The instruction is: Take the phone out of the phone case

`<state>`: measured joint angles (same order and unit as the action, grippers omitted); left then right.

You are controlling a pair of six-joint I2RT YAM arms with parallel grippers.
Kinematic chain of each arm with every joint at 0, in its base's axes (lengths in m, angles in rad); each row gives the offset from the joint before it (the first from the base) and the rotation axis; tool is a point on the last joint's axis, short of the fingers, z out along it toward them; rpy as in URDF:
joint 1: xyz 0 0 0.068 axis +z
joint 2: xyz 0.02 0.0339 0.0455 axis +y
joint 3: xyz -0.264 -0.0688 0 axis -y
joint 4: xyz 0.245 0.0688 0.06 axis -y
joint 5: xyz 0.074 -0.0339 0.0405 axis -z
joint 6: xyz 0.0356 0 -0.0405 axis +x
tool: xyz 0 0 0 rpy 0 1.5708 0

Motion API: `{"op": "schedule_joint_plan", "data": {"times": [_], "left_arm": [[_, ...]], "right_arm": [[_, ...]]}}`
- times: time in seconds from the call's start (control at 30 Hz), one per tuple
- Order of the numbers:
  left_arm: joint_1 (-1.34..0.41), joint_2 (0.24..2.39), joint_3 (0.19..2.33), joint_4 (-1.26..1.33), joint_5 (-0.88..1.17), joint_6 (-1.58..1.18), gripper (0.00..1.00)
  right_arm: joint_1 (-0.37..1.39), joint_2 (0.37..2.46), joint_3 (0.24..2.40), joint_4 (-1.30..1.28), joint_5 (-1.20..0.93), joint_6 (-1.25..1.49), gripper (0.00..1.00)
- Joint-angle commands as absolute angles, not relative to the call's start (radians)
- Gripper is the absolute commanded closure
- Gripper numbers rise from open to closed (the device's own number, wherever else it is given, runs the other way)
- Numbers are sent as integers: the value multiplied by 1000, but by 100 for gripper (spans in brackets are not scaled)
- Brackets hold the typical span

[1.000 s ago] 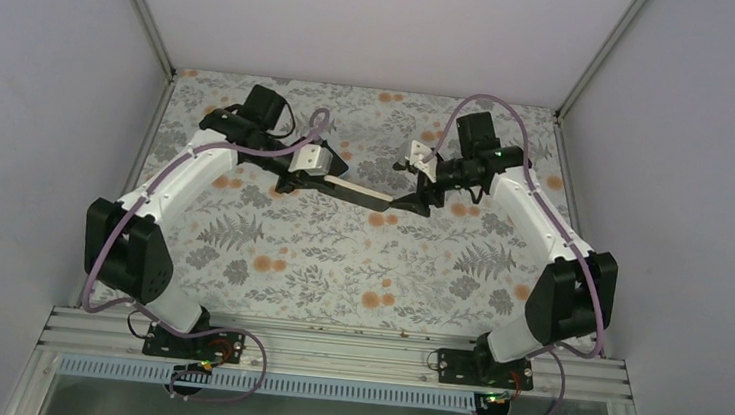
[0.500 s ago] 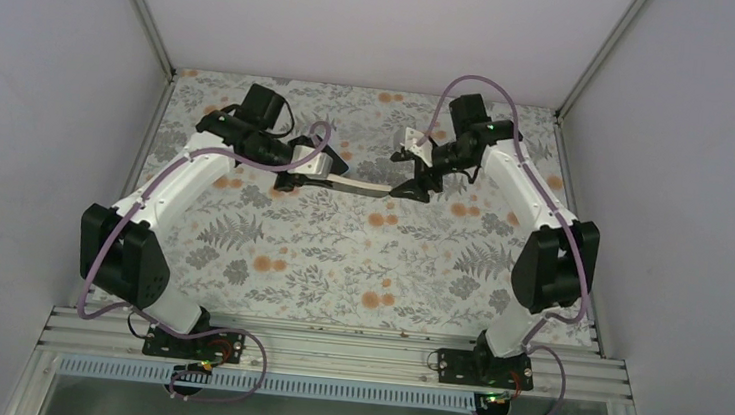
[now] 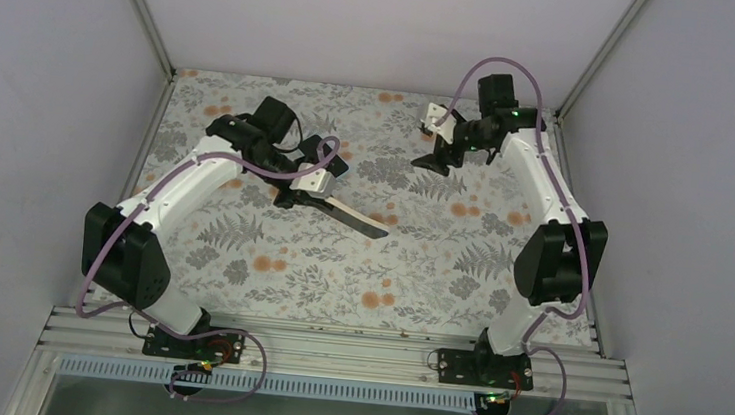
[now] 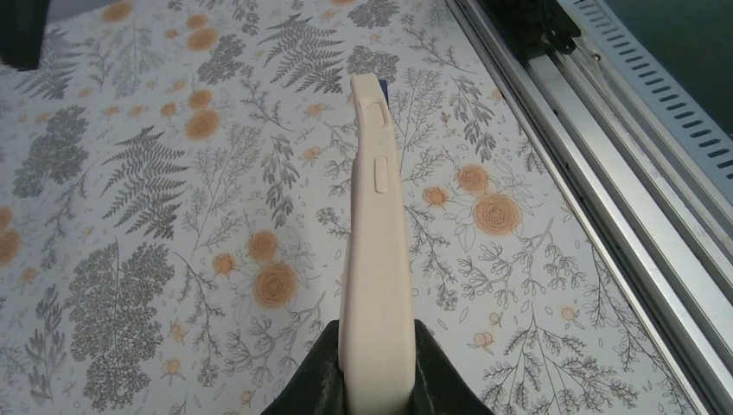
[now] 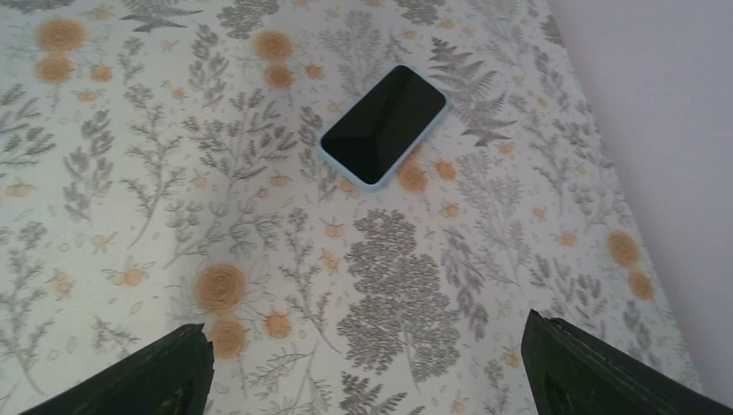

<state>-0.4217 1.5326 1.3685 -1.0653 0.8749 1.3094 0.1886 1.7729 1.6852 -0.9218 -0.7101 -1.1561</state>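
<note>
1. Gripping the near end of a cream phone case (image 4: 373, 216), the left claw (image 4: 373, 339) is clamped on it, one finger on each flat side
2. The phone case stands on edge and reaches out from that claw over the flowered bench (image 4: 130, 216), side buttons facing up; a dark sliver shows at its far tip, and I cannot tell if anything sits inside
3. The right claw (image 5: 366, 327) is spread wide with nothing between its fingers, well apart from the case
4. Beyond it a phone (image 5: 383, 125) with a dark screen and pale blue rim lies flat, face up, on the bench, near the wall (image 5: 657, 130)
</note>
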Motion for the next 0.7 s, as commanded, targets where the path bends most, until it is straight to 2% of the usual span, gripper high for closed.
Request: {"op": "schedule_joint_plan", "data": {"times": [0.0,0.13,0.23,0.33,0.67], "left_arm": [[-414,1533,1379,-1022,941,1315,98],[-412,1551,1387,-989,948,1311,98],[-413,1572,1406,-989,954,1308,98],[-411,1574,1409,-988,952,1309,98],[-412,1562,1399,-968,963,1291,98]], "right_arm": [[224,1737,1677,-1052,-758,-1216,9],[309,1534,1375,-971,-726,-1182,14],[336,1421,1240,-881,-747,-1106,18],[343,1374,1186,-875,-786,-1068,22],[364,1331,1068,-749,-812,-984,24]]}}
